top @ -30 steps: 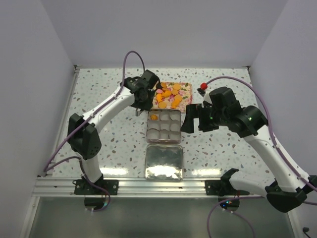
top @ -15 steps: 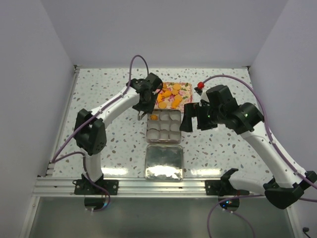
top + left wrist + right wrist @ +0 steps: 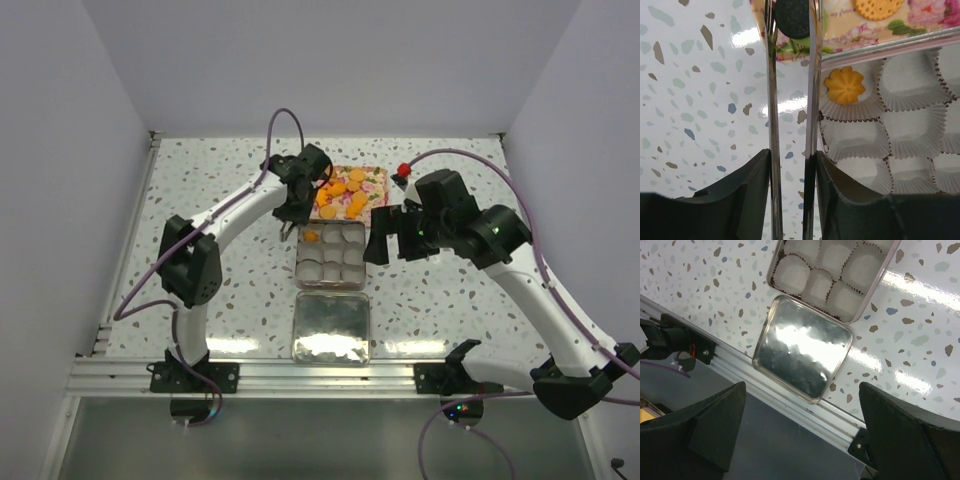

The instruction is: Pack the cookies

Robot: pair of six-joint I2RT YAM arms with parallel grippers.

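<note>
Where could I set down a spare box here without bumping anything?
The table is bare left of the tin and lid, and right of the lid. The far centre is crowded: the tray of cookies, with the left arm and right arm beside it.

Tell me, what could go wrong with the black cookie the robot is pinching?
The black cookie sits only at the tips of the left jaws, held by its thin edges, so it might slip or crack. It is near the edge of the floral tray, so a drop could land it on the table, not in a paper cup. The nearest cup already holds an orange cookie.
</note>
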